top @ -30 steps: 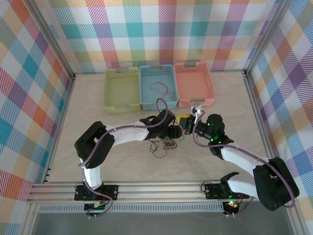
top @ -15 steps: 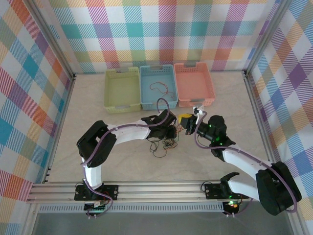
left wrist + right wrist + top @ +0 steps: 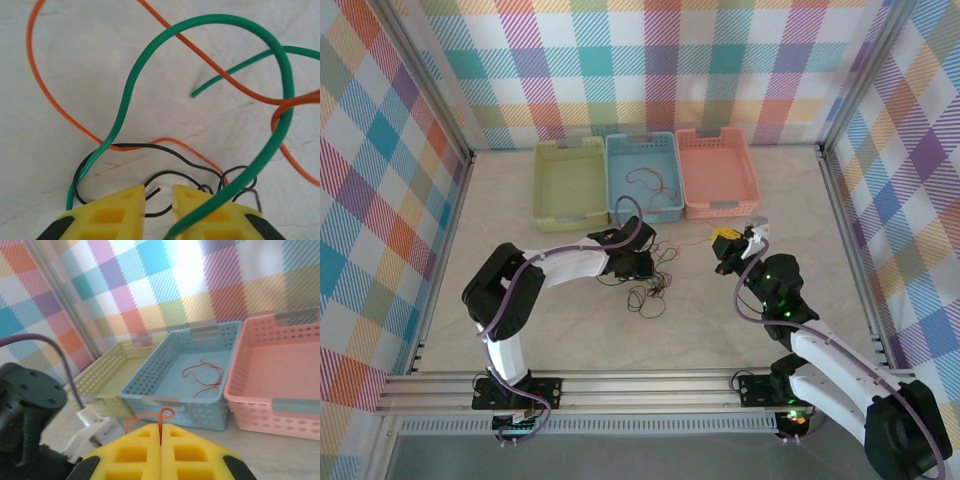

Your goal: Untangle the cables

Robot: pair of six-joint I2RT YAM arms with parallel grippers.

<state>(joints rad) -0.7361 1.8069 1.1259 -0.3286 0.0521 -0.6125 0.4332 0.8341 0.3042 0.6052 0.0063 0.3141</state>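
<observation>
Cables (image 3: 653,294) tangled; right gripper (image 3: 161,430) pinches orange cable (image 3: 150,414); left gripper (image 3: 159,196) narrowly parted.

Bare table (image 3: 510,200) lies open at 9 and 3 o'clock, and at 6 on the near side of the cables (image 3: 655,288). The baskets (image 3: 645,214) wall off 12 o'clock. At centre the left arm (image 3: 570,262) and an orange cable (image 3: 692,243) strung to the right pincer (image 3: 720,242) bar the way.
</observation>
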